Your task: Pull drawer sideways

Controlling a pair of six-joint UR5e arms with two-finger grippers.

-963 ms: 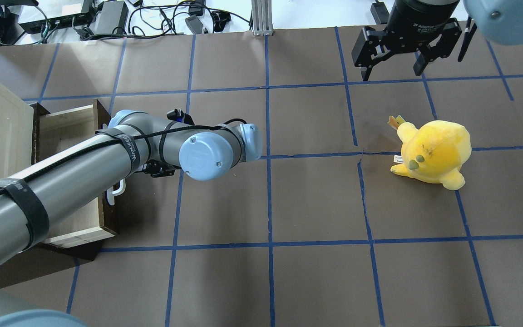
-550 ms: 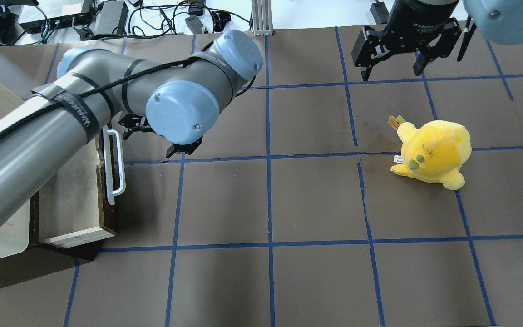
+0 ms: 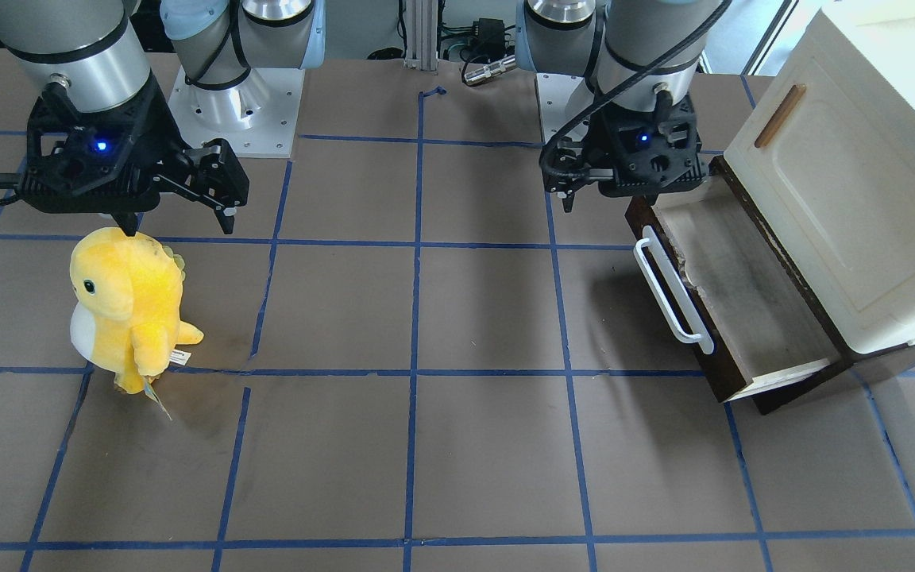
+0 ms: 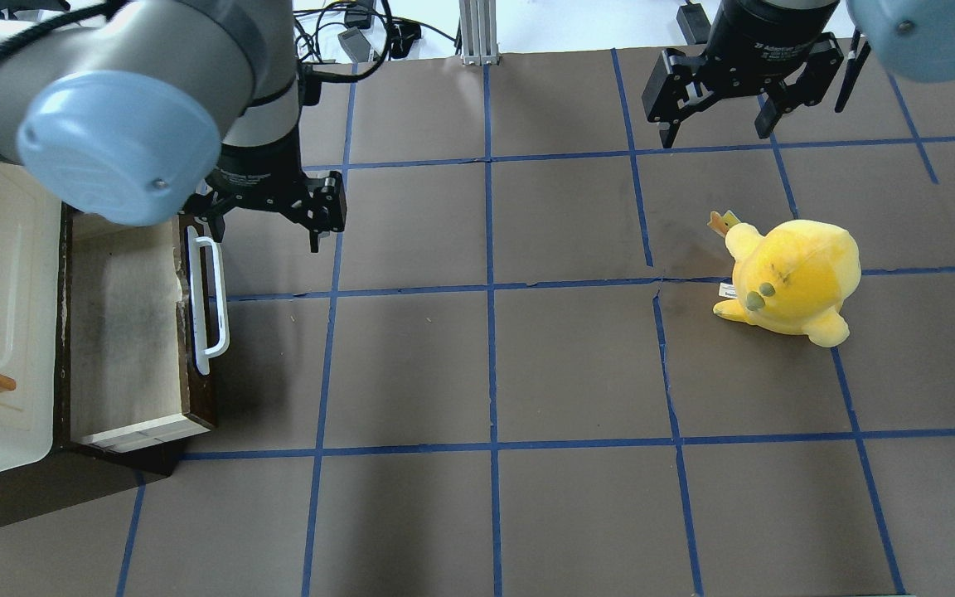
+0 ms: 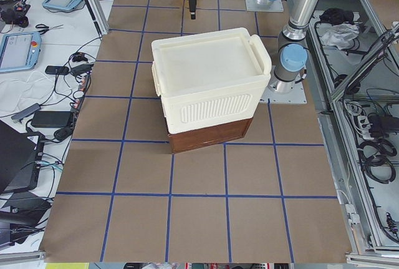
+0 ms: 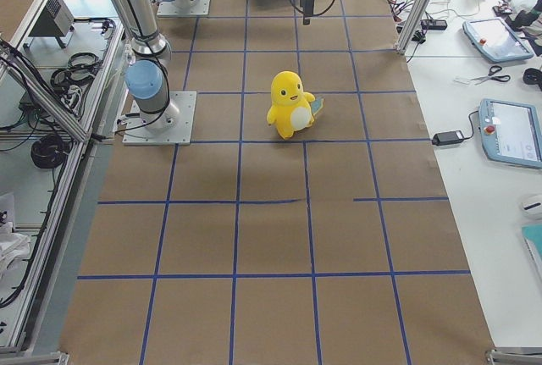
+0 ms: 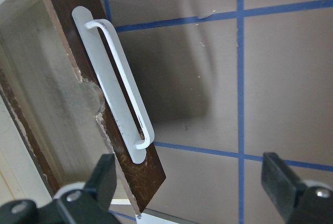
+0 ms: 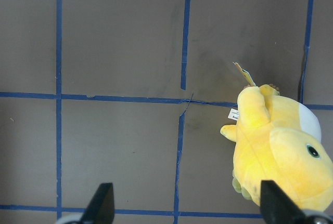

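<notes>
On the table [image 4: 577,365] sit one drawer [image 4: 121,323] and one plush [image 4: 792,278].

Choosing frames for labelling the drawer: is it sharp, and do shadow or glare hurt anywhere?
Left wrist view: the white handle on the drawer is sharp, a soft shadow on the table beside it; the fingers at the bottom edge look soft. Front-facing view: the cream cabinet is washed out along its top.

Open dark-fronted drawer [image 4: 125,332], white bar handle [image 7: 112,91], edge seemingly chipped.
</notes>
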